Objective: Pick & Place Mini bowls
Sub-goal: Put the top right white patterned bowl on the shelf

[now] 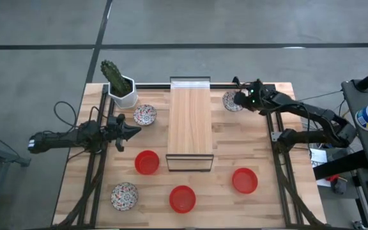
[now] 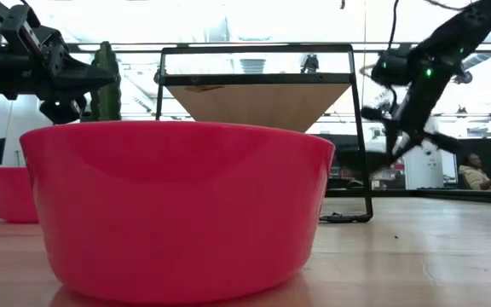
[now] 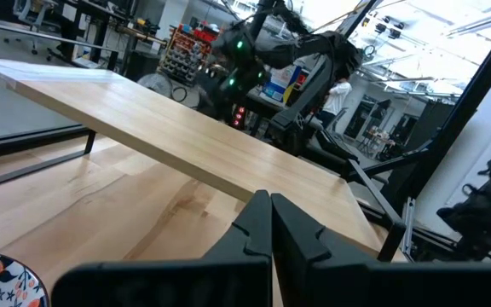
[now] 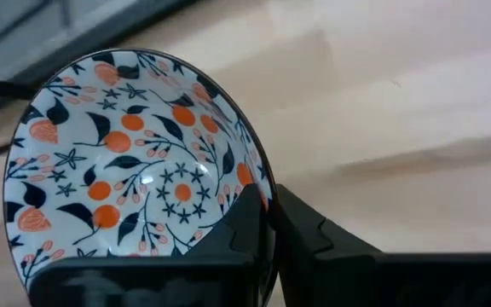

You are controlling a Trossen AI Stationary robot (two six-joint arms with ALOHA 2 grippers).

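Note:
Three glossy red bowls stand on the near half of the table; one of them fills the low view. Two patterned bowls sit at the left. The third patterned bowl is at the far right, and my right gripper is shut on it. My left gripper is shut and empty, hovering between the far-left patterned bowl and the nearest red one. My right gripper pinches the patterned bowl's rim: one finger inside the bowl, the other outside the wall. In the low view the gripper hangs well above the tabletop, so the bowl looks lifted clear and tilted.
A raised wooden shelf on a black metal frame runs down the table's middle. A white hexagonal cactus pot stands at the far left corner. Black arm frames line both side edges. Open tabletop lies between the shelf and the right red bowl.

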